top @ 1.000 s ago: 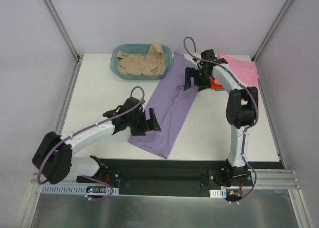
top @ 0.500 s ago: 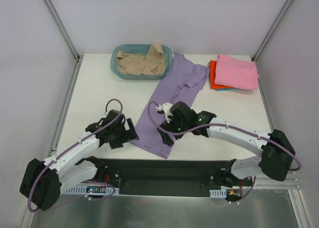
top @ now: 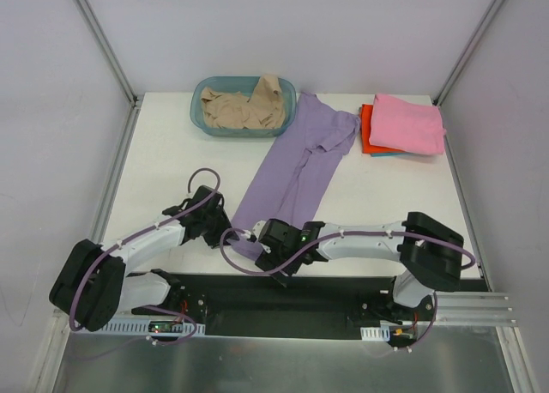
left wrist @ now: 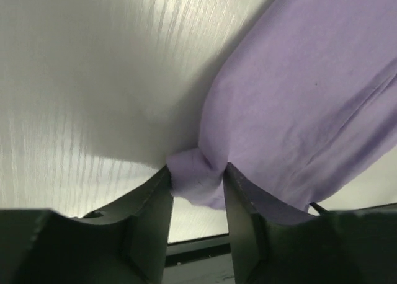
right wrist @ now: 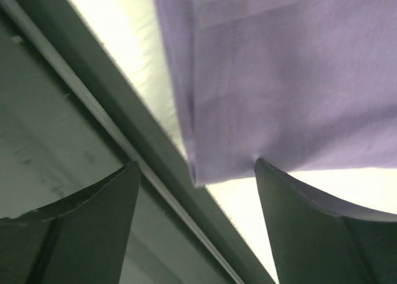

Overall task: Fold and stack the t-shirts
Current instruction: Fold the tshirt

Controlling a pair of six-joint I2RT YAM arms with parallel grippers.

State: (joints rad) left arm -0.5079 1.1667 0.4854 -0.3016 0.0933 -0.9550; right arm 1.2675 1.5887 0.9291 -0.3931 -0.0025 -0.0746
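Lavender t-shirt [top: 296, 166] lies long on the table [top: 163, 153]. My left gripper [left wrist: 197, 173] has just pinched its near corner; my right gripper [right wrist: 197, 166], jaws apart, has arrived at the other corner, so folding can begin.

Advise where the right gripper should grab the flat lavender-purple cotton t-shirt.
Free near hem corner of the lavender-purple cotton t-shirt, coming low over the near edge of the table. It lies flat, so only edges are pinchable; that corner sits inside the open right gripper.

Open table [top: 163, 166] left of the lavender tee [top: 296, 166]; basket [top: 240, 133] and folded stack [top: 410, 125] line the back.
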